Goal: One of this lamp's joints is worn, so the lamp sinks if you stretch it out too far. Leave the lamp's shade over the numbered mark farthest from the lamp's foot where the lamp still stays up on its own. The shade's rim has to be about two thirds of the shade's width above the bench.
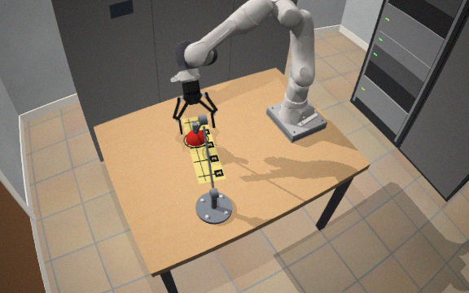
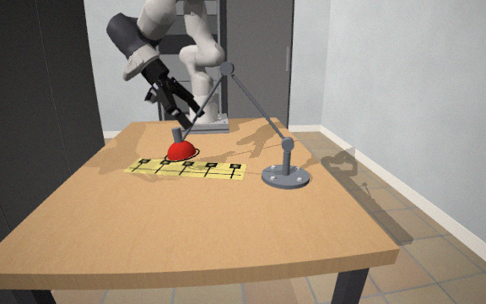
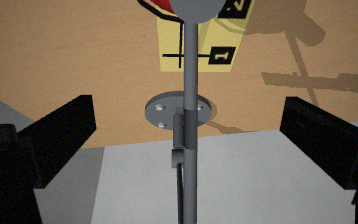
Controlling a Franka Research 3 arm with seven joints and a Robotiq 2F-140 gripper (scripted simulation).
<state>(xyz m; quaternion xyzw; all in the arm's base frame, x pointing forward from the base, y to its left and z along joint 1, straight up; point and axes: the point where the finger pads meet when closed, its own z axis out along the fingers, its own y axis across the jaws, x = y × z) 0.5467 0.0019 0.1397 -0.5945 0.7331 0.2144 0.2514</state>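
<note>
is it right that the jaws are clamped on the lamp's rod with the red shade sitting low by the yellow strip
Not quite: the gripper has its jaws spread wide, either side of the lamp's rod without touching it, as the wrist view shows. The red shade does sit low by the yellow strip.
</note>
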